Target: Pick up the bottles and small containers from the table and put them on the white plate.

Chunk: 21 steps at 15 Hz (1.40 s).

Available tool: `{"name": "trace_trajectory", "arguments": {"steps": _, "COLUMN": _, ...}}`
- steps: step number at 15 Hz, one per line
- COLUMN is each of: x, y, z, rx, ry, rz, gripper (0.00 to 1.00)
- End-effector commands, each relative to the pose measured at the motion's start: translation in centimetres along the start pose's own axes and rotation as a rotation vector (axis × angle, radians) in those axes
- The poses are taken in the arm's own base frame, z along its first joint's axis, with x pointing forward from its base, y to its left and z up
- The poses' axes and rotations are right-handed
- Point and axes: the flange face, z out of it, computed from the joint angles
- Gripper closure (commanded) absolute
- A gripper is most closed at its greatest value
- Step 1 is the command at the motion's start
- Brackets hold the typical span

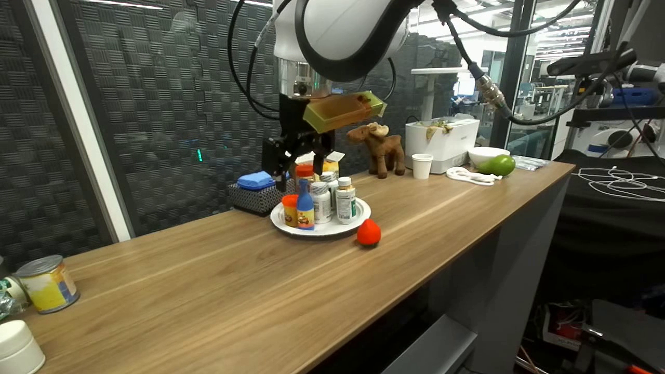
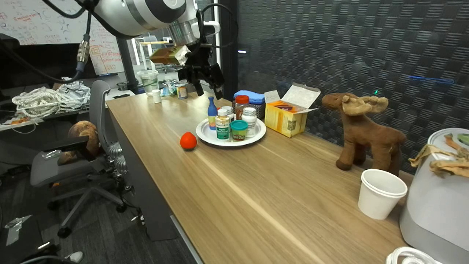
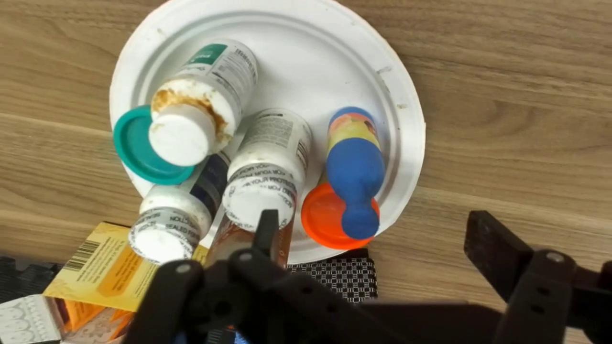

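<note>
At the left end of the table [image 1: 197, 291]: a white lidded jar [image 1: 21, 349] and a yellow-labelled can [image 1: 48, 286] with a metal top, both upright.
Patterned box [image 1: 249, 201]: black and white, with a folded blue cloth [image 1: 255, 179] at its top.
Gripper [image 2: 209, 91]: over the white plate [image 3: 397, 88], jaws spread wide, holding nothing.
On the plate, left to right: an orange-lidded tub [image 1: 289, 214], a blue bottle [image 1: 305, 212], two white bottles [image 1: 321, 203] and a green-labelled bottle [image 1: 345, 202] with a white cap, all standing.
Among them: a red-capped jar [image 2: 242, 106] with reddish-brown contents and a teal-lidded Play-Doh tub [image 2: 239, 132].
Yellow box [image 2: 285, 121]: just beside the plate, flaps raised, orange packets [image 2: 284, 106] inside.
Red round object [image 1: 369, 232]: on the table, just beside the plate; its exact kind cannot be told.
Paper cup [image 1: 422, 167]: upright, between the stuffed moose [image 1: 382, 150] and the white bin [image 1: 441, 149].
White bin: withered brown matter [image 2: 452, 161] lying across its top.
White bowl [image 1: 484, 154]: near the bin, its inside hidden; a green fruit [image 1: 499, 165] lies in front of it.
</note>
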Motion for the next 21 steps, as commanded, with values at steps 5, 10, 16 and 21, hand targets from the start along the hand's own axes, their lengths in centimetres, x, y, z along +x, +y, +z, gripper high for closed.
{"name": "trace_trajectory", "arguments": {"steps": 5, "x": -3.8, "y": 2.0, "z": -4.9, "rx": -0.072, "ry": -0.041, "rz": 0.202, "gripper": 0.0}}
{"name": "trace_trajectory", "arguments": {"steps": 10, "x": -8.6, "y": 2.7, "z": -3.4, "rx": -0.104, "ry": -0.093, "rz": 0.294, "gripper": 0.0}}
{"name": "trace_trajectory", "arguments": {"steps": 16, "x": -12.2, "y": 4.0, "z": 3.4, "rx": -0.109, "ry": -0.154, "rz": 0.265, "gripper": 0.0}}
{"name": "trace_trajectory", "arguments": {"steps": 21, "x": -11.6, "y": 4.5, "z": 5.5, "rx": -0.092, "ry": -0.117, "rz": 0.243, "gripper": 0.0}}
